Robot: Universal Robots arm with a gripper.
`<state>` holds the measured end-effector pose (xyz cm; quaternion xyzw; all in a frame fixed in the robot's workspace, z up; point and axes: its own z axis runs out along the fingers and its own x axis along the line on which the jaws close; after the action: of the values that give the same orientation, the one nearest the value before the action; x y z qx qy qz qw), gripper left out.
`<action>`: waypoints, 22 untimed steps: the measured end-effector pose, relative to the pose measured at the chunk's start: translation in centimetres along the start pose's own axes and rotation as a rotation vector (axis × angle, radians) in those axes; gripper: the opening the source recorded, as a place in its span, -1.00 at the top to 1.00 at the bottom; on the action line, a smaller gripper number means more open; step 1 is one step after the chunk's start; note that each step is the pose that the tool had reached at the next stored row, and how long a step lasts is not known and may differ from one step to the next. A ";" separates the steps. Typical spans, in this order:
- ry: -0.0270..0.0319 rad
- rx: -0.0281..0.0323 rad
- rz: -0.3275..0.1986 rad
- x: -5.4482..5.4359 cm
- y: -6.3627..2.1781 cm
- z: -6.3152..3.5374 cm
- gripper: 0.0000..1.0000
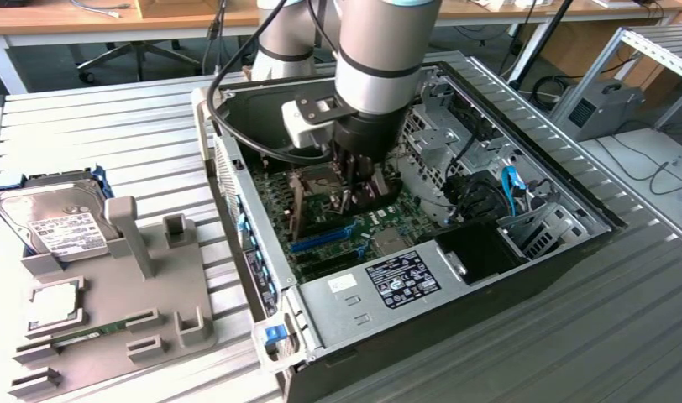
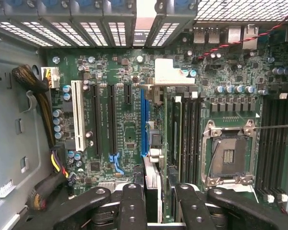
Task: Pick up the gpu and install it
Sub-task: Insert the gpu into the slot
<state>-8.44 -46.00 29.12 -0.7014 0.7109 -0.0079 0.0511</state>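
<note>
Already clamped edge-on in the gripper (image 2: 156,201), the gpu (image 2: 159,143) hung above the blue slot (image 2: 143,122); seating well meant staying square, pressing evenly

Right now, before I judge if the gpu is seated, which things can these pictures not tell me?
- Whether the gpu has entered the blue slot: in the wrist view the card stands edge-on over the slot; in the exterior view the slot shows, but not clearly whether the card is in it.
- The gpu's fan face: in the wrist view the card is seen edge-on.
- The text on the hard drive label: too small to read in the exterior view.
</note>
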 end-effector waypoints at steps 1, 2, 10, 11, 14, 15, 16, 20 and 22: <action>0.0001 0.0000 0.000 0.0 0.01 0.01 0.41; 0.0001 -0.0001 0.000 0.1 0.03 0.02 0.41; 0.0001 -0.0001 0.000 0.4 0.11 0.11 0.41; 0.0001 -0.0001 0.000 0.4 0.12 0.12 0.41; 0.0001 -0.0001 0.000 0.6 0.18 0.18 0.41; 0.0000 0.0000 0.000 0.7 0.19 0.20 0.41; 0.0000 0.0000 0.000 0.7 0.20 0.20 0.41; 0.0000 0.0000 0.000 0.8 0.37 0.25 0.41; 0.0001 0.0000 0.000 0.8 0.59 0.25 0.41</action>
<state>-9.02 -46.78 28.77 -0.7014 0.7109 -0.0079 0.0511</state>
